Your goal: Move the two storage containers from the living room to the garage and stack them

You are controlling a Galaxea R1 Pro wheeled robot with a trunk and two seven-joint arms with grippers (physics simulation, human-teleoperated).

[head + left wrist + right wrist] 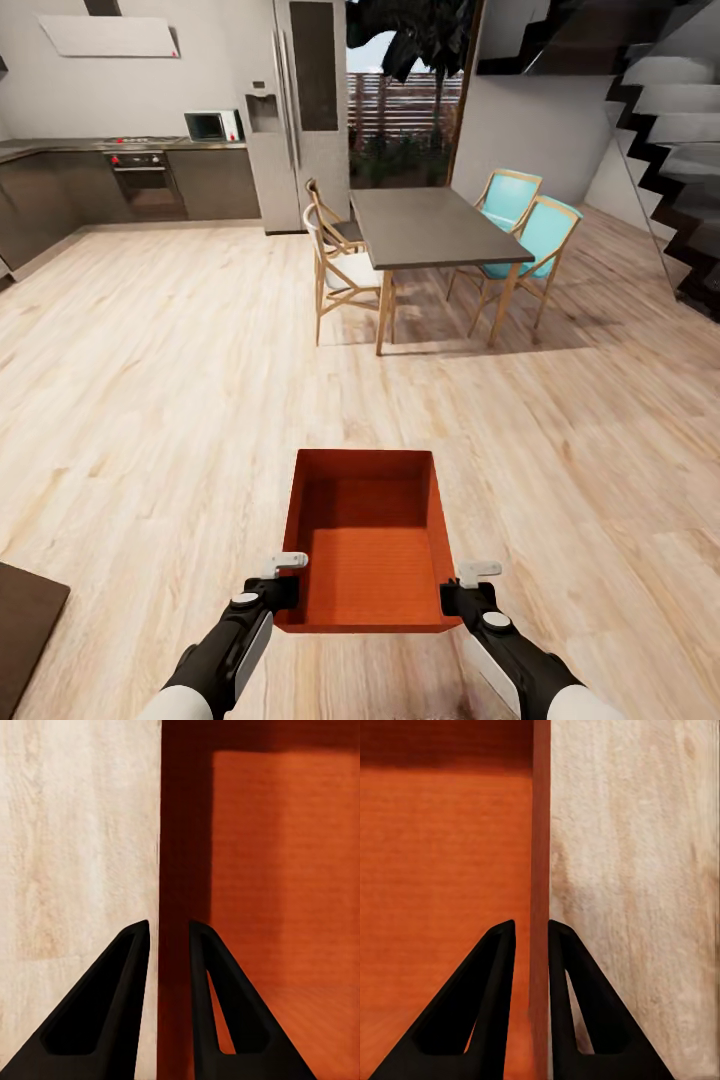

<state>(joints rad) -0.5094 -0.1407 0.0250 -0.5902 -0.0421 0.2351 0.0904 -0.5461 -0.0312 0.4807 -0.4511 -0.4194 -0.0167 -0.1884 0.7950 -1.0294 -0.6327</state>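
Now left claw (287,585) and right claw (462,590) each clamp storage container (368,560) side wall; no writing legible.

Container held out in front, over the plank floor

The storage container (368,540) sits between the left gripper (287,577) and right gripper (462,585), each clamped on a side wall; the dining table (432,225) stands beyond, chairs (342,262) at its left edge, kitchen counter (120,145) far left.

Open kitchen and dining space, daylight coming in at the top centre.

Light wood-plank floor (150,380) stretching across; grey dining table (432,226) with wooden and teal chairs (525,225) sitting centre-right; dark cabinets (120,185) and steel fridge (300,110) lining upper left; black staircase (670,140) climbing upper right.
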